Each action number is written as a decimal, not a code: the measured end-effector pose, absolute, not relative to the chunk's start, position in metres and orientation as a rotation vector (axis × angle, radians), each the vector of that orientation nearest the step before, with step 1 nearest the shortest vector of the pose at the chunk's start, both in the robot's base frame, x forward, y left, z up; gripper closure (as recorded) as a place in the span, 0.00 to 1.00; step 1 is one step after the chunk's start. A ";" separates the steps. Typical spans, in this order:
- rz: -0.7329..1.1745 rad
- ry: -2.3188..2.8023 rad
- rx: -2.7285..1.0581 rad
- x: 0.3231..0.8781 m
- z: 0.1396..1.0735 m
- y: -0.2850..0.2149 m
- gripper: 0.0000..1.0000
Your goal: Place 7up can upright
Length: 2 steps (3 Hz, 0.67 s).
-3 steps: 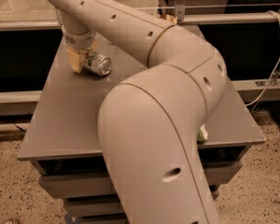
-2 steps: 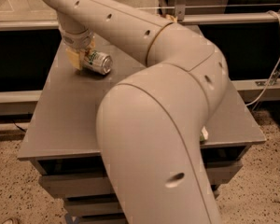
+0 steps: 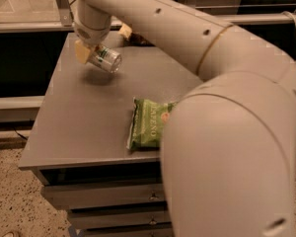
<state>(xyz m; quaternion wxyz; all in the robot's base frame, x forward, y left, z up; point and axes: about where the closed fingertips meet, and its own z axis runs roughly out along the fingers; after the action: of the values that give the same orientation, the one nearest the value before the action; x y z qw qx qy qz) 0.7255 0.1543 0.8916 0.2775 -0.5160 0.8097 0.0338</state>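
Gripping the 7up can (image 3: 104,59) sideways just above the tabletop (image 3: 74,127), the robot's hand (image 3: 91,55) is clamped shut around it. A clean placement likely means turning the can vertical before lowering, keeping clear of the green chip bag (image 3: 147,123) lying well apart from the hand.

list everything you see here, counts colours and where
7up can: 1, silver and green, tilted, held above the table's far left part
chip bag: 1, green, flat near the table's front edge, partly behind the arm
tan thing: 1, table's far edge, mostly hidden
table: 1, grey
drawers: at least 2, grey, under the table
arm: 1, cream, reaching over the table
gripper: 1, yellow pads, shut on the 7up can
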 end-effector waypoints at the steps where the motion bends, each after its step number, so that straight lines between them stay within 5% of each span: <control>1: 0.267 1.927 -1.318 0.721 0.930 0.118 1.00; 2: 0.308 1.782 -1.218 0.724 0.960 0.071 1.00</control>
<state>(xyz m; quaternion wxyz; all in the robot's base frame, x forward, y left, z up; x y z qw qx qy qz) 0.7235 0.0706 0.9598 0.4624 -0.4952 0.7248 0.1251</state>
